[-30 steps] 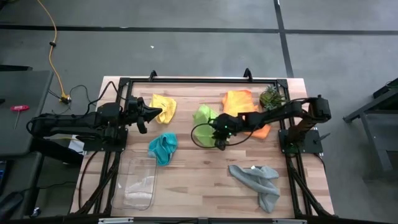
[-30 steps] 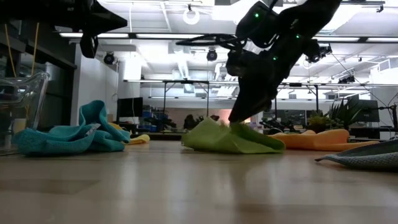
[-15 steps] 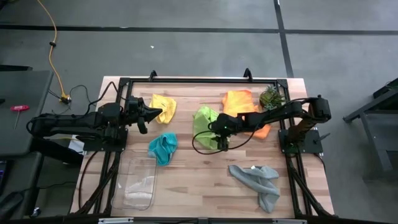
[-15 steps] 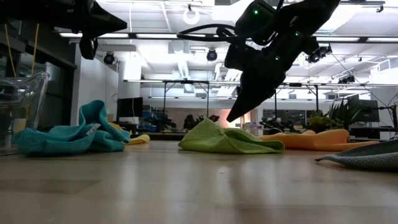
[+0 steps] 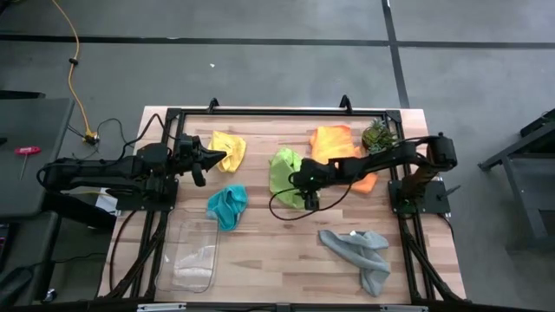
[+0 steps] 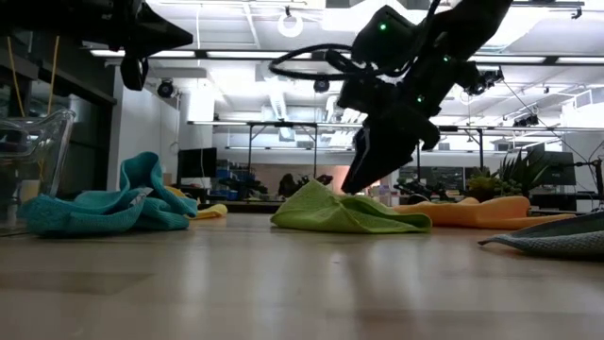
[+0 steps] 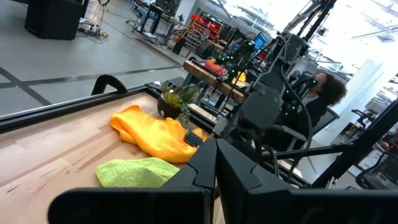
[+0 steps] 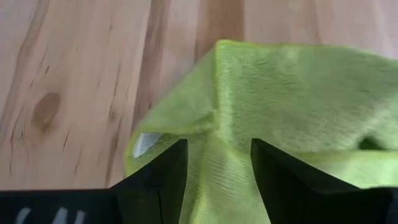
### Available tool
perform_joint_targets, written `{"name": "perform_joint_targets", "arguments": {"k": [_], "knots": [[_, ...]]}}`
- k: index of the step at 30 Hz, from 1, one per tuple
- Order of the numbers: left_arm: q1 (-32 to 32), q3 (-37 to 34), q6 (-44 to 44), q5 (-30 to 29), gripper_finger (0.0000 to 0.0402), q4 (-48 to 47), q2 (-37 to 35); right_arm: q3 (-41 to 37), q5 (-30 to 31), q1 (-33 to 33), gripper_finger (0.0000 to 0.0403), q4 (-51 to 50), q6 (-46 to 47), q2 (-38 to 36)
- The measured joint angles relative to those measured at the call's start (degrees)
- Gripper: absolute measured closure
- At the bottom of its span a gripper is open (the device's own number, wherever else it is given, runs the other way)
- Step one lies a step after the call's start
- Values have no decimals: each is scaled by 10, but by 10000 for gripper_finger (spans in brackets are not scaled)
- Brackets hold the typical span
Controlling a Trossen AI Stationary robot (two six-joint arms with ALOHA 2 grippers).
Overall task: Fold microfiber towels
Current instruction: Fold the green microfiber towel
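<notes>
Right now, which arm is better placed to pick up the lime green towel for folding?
The right. The right gripper hangs directly over the lime green towel, fingers open and straddling a raised fold. The left gripper waits over the yellow towel, off to that side of the table.

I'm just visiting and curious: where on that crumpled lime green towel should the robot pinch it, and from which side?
Probably the raised corner of the lime green towel, from straight above. The right pincer is open right over it, and that corner peaks into a ridge a pinch could close on. The left pincer waits, shut, by the yellow towel.
</notes>
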Motion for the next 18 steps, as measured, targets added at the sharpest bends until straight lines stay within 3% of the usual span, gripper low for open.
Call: {"name": "perform_joint_targets", "arguments": {"k": [8, 18], "knots": [[0, 0, 0, 0, 401, -3, 1, 60, 54, 8, 234, -56, -5, 44], [0, 0, 0, 0, 401, -13, 2, 68, 53, 6, 234, -100, -27, 45]]}}
